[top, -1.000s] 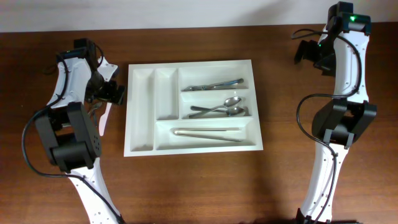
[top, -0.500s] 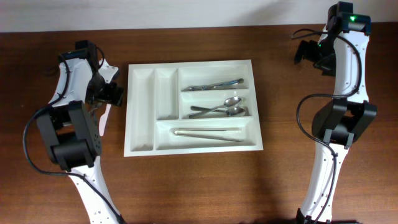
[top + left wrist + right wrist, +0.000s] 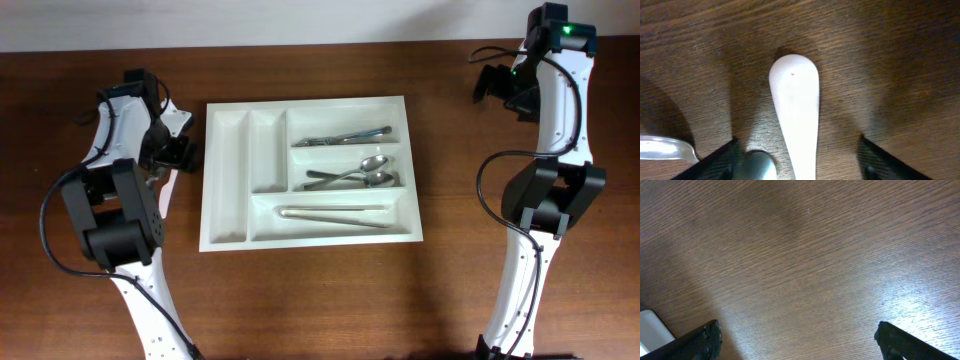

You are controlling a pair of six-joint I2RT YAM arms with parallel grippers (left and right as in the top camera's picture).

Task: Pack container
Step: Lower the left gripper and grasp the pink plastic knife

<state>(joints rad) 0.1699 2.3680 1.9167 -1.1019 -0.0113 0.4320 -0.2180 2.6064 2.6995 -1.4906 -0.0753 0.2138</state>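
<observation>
Pickup step: my left hand (image 3: 797,157) straddles a white utensil (image 3: 794,100) on the counter (image 3: 320,300), fingers spread, not touching. The tray (image 3: 227,180) sits just right. My right hand (image 3: 800,337) hangs released, empty, far right. Next probably: pinch, lift.

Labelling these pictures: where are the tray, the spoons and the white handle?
tray (image 3: 228,190): overhead view, bare left compartment.
spoons (image 3: 383,179): overhead view, a bowl.
white handle (image 3: 795,100): left wrist view, near its rounded end.

Wooden table (image 3: 330,300): cutlery tray (image 3: 228,180), white utensil (image 3: 795,105)
</observation>
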